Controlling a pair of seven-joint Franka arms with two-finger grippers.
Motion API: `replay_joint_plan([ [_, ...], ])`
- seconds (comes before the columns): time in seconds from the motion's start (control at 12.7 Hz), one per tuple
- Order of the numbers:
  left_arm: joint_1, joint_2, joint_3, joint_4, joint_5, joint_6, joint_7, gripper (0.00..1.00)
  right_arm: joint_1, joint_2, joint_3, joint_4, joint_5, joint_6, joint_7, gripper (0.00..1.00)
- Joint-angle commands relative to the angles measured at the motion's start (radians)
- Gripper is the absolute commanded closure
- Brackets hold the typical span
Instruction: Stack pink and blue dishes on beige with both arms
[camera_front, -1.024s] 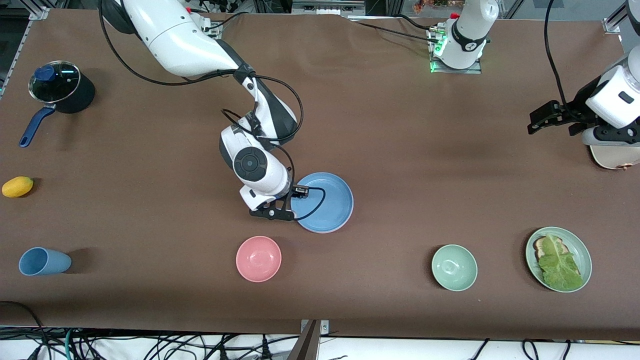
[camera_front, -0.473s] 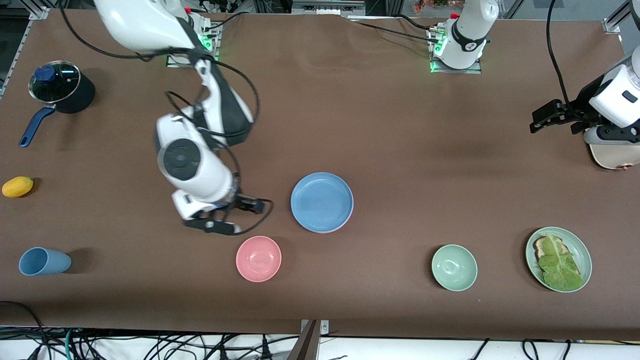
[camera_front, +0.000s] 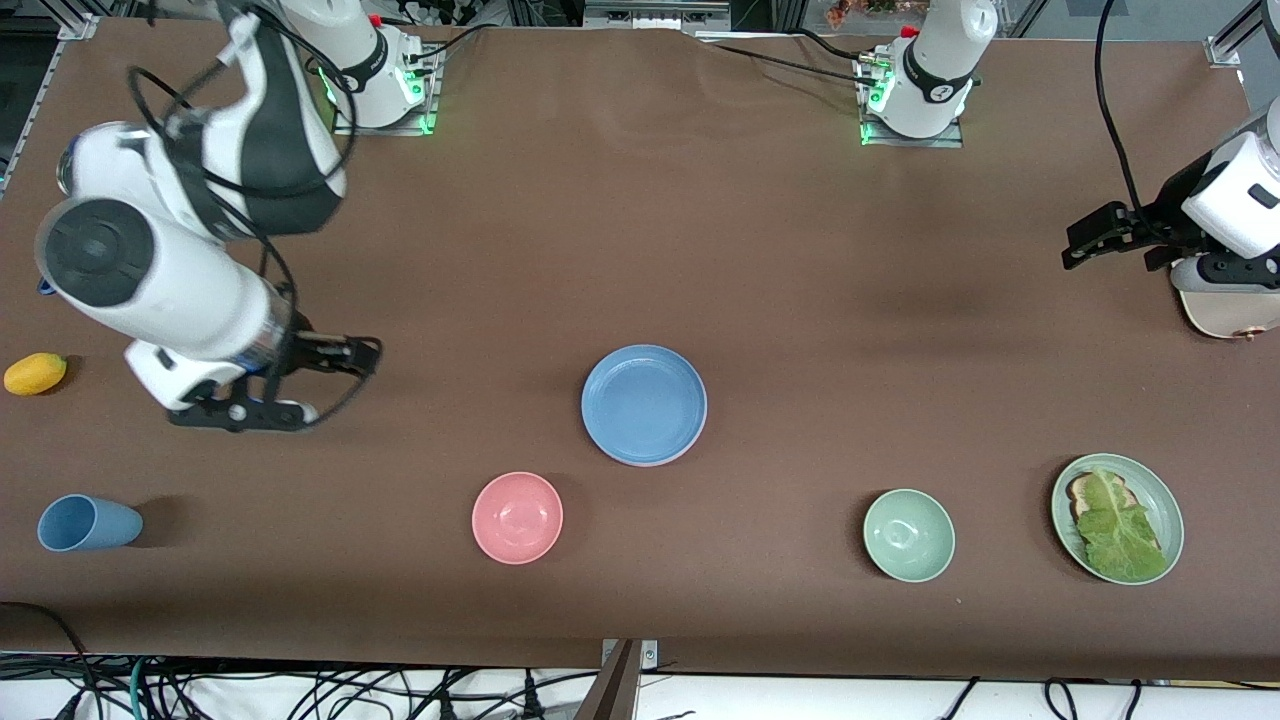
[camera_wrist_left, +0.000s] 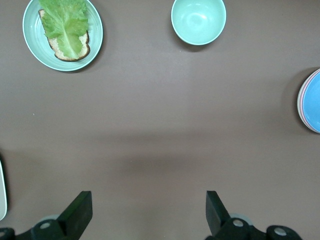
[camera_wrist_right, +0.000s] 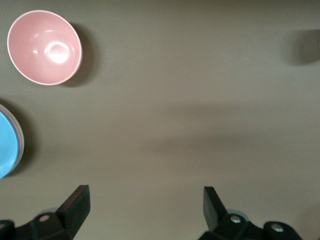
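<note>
The blue plate (camera_front: 644, 404) lies flat at the table's middle, with nothing gripping it. In the left wrist view a thin pink rim and a paler one show under the blue plate (camera_wrist_left: 312, 101); the beige plate cannot be made out for certain. My right gripper (camera_front: 338, 382) hangs open and empty over bare cloth between the mango and the blue plate (camera_wrist_right: 7, 145), well apart from it. The right gripper (camera_wrist_right: 145, 202) has its fingers spread wide. My left gripper (camera_front: 1070, 250) waits open and empty at the left arm's end, and the left gripper (camera_wrist_left: 149, 207) holds nothing.
A pink bowl (camera_front: 517, 517), a green bowl (camera_front: 908, 535) and a green plate with toast and lettuce (camera_front: 1117, 518) stand nearer the front camera. A mango (camera_front: 35, 373) and a blue cup (camera_front: 88, 523) lie at the right arm's end. A pale flat object (camera_front: 1225, 312) lies under the left wrist.
My right gripper has drawn away from the blue plate's rim, risen and swung toward the right arm's end of the table. The blue plate has stayed put. The left arm has barely moved.
</note>
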Motion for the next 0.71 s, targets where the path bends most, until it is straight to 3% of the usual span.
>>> replay_joint_plan([
  [0.0,0.005,0.029,-0.004,0.042,0.027,-0.013,0.018,0.00,-0.079,-0.155,0.052,-0.191,0.010,0.027,-0.042,0.00],
  [0.16,0.005,0.026,-0.002,0.042,0.027,-0.015,0.018,0.00,-0.290,-0.241,0.219,-0.288,0.010,0.044,-0.114,0.00],
  [0.24,0.005,0.026,-0.004,0.040,0.027,-0.018,0.017,0.00,-0.355,-0.262,0.257,-0.297,0.010,0.034,-0.117,0.00],
  [0.63,0.004,0.026,-0.007,0.040,0.059,-0.019,0.015,0.00,-0.388,-0.299,0.272,-0.267,-0.016,-0.026,-0.111,0.00],
])
